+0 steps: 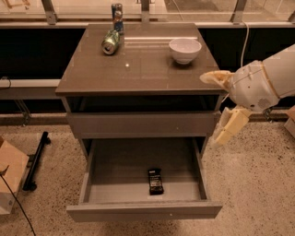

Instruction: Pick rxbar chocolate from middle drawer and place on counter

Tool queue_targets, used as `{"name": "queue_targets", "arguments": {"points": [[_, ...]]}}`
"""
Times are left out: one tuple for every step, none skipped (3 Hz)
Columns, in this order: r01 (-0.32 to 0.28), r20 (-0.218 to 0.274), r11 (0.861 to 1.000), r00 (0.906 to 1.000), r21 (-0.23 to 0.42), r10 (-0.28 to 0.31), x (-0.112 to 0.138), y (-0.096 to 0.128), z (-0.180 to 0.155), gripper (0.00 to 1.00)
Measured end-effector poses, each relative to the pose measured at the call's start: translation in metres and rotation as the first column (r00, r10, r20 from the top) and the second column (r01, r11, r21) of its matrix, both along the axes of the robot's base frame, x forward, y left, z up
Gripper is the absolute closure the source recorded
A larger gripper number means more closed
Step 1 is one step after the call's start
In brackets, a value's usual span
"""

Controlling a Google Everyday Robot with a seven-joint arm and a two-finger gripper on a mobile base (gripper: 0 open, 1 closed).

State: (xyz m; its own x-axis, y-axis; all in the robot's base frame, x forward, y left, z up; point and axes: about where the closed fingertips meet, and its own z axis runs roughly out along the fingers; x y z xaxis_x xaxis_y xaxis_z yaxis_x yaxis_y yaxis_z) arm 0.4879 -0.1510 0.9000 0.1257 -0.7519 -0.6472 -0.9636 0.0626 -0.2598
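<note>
Camera view: the cream two-finger tool (213, 109), spread open and empty, hangs beside the right edge of the glossy brown-grey counter (138, 69), near a white bowl (185, 50), with a tipped green can (110, 42) far to the left. The small black wrapped rxbar chocolate (155, 180) lies in the open grey middle drawer (143, 211); the frame crops the arm.

Middle drawer (138, 211) pulled out. Bar (155, 180) lies flat on its floor, near the front, just right of centre. Gripper (210, 109) is at the cabinet's right side, level with the counter (138, 69) edge, fingers spread wide: one over the counter's right corner, the other down beside the closed panel. Nothing in it. On the counter: white bowl (185, 50), green can (110, 42) on its side, upright can (117, 11) behind.
</note>
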Motion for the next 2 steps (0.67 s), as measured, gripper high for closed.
{"name": "queue_targets", "arguments": {"points": [[-0.027, -0.039, 0.996, 0.9988, 0.079, 0.030, 0.011, 0.002, -0.020, 0.00], [-0.069, -0.077, 0.977, 0.9933, 0.199, 0.086, 0.020, 0.004, -0.044, 0.00]]}}
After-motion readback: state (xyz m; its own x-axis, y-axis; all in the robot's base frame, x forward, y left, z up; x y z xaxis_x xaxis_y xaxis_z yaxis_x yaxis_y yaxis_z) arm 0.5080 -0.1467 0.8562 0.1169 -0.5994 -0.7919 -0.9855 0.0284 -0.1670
